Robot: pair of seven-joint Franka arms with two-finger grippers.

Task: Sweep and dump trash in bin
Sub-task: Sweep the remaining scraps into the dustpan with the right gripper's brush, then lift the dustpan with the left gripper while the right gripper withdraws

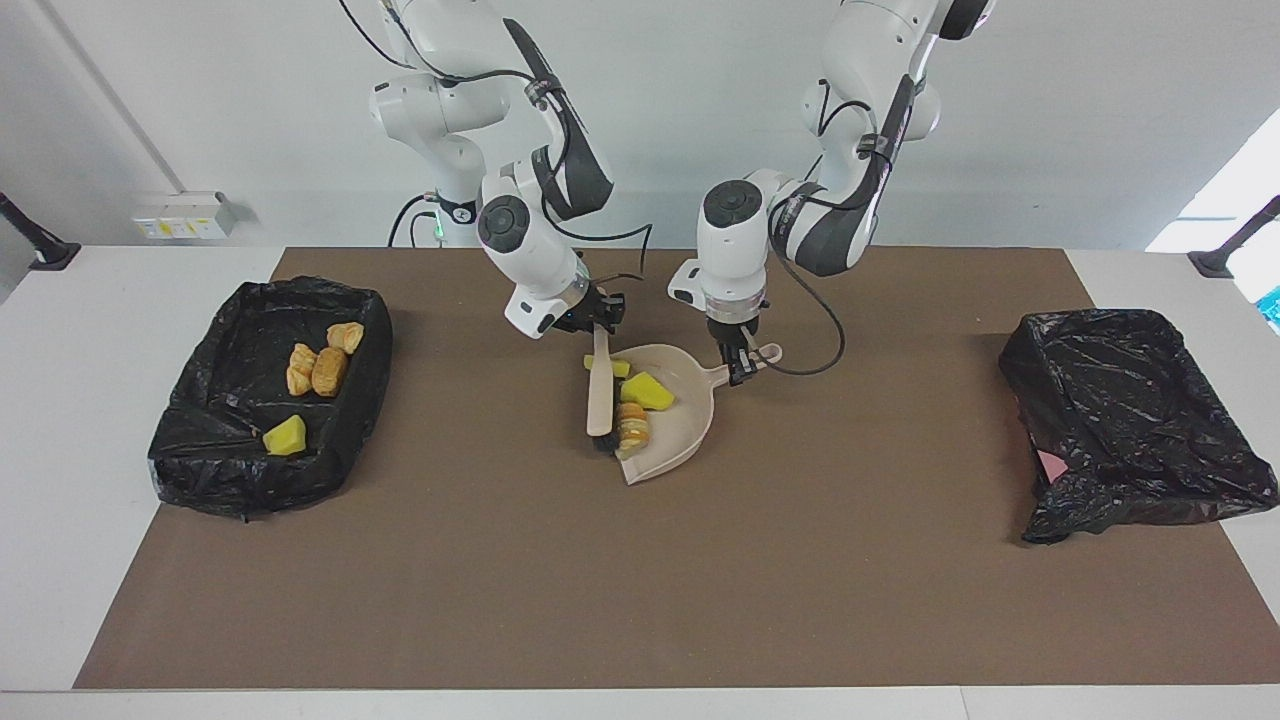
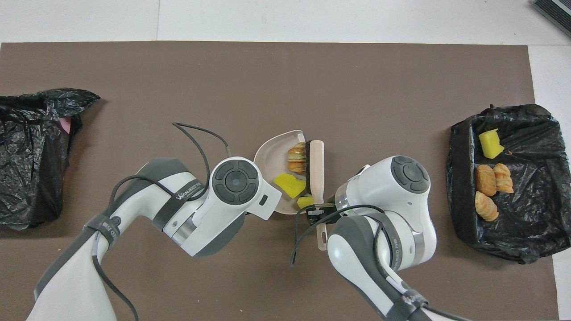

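A beige dustpan [image 1: 690, 425] [image 2: 274, 149] lies on the brown mat at mid-table. My left gripper [image 1: 741, 368] is shut on its handle. In the pan lie three pieces of trash: two yellow chunks [image 1: 647, 390] [image 2: 289, 185] and a tan bread-like lump [image 1: 632, 425] [image 2: 296, 158]. My right gripper [image 1: 597, 328] [image 2: 316, 208] is shut on a beige brush [image 1: 598, 395] [image 2: 316, 167], whose dark bristles rest at the pan's open edge against the trash. In the overhead view the left arm's wrist hides the left gripper.
A black-lined bin [image 1: 200, 460] [image 2: 531, 232] at the right arm's end of the table holds several more yellow and tan pieces. Another black-bagged bin [image 1: 1130, 420] [image 2: 26, 151] sits at the left arm's end. The white table [image 1: 90, 330] borders the mat.
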